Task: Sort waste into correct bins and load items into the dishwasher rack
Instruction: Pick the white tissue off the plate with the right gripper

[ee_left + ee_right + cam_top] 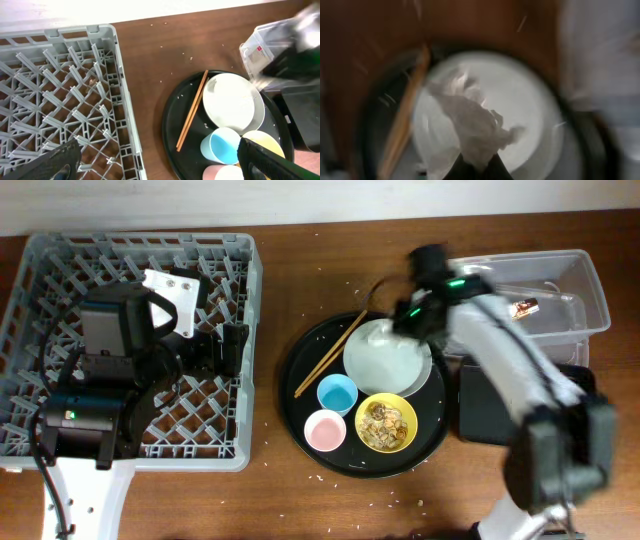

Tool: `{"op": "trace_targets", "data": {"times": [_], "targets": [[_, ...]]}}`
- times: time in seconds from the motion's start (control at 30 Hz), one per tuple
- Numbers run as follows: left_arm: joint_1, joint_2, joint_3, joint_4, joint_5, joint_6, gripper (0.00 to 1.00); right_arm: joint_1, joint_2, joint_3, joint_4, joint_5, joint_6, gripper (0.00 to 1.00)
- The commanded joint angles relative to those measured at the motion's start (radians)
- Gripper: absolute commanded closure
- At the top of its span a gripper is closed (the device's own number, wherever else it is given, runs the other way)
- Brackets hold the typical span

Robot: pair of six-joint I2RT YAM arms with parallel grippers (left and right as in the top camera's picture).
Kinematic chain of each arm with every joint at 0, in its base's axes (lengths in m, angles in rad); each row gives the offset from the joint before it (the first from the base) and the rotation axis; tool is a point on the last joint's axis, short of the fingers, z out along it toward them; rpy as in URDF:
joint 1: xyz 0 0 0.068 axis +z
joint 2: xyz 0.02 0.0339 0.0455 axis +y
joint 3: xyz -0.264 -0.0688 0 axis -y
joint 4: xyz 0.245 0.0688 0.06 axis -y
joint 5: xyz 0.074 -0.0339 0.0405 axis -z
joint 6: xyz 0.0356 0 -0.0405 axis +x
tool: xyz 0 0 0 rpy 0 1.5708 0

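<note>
Overhead, left to right:

- Dishwasher rack (30, 255) sits at 9 o'clock of the round black tray (298, 395).
- Left gripper (232, 348) hangs over the rack's right edge, fingers (60, 160) spread wide, nothing between them.
- On the round tray:
  - chopsticks (330, 358) lie slanted at 10 o'clock
  - blue cup (337, 393) at 9
  - pink cup (325, 430) at 8
  - yellow bowl (386, 423) at 5, with food bits (380, 420) inside
  - plate (388, 365) at 1
- Right gripper (405, 315) is above the plate's far rim. The wrist view is blurred, but it shows the gripper clenched on the silvery-white scrap (475, 120), which hangs over the plate.
- Clear tub (590, 320) at 2 o'clock of the tray, gold-brown wrapper (527, 307) inside.
- Black rectangular tray (490, 410) at 3 o'clock.
</note>
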Motion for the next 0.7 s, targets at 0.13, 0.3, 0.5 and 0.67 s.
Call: {"op": "trace_targets", "data": {"times": [0.13, 0.3, 0.5, 0.67], "targets": [[0.004, -0.002, 0.017, 0.002, 0.011, -0.003, 0.01, -0.351, -0.063, 0.029, 0.057, -0.004, 0.128, 0.90], [0.004, -0.002, 0.017, 0.002, 0.011, -0.003, 0.01, -0.333, -0.094, 0.030, 0.061, -0.209, -0.190, 0.23], [0.004, -0.002, 0.016, 0.002, 0.011, -0.003, 0.01, 0.015, -0.092, 0.014, -0.117, -0.023, -0.174, 0.16], [0.004, -0.002, 0.016, 0.002, 0.011, -0.003, 0.01, 0.148, 0.154, -0.012, 0.036, 0.204, -0.040, 0.15]]}}
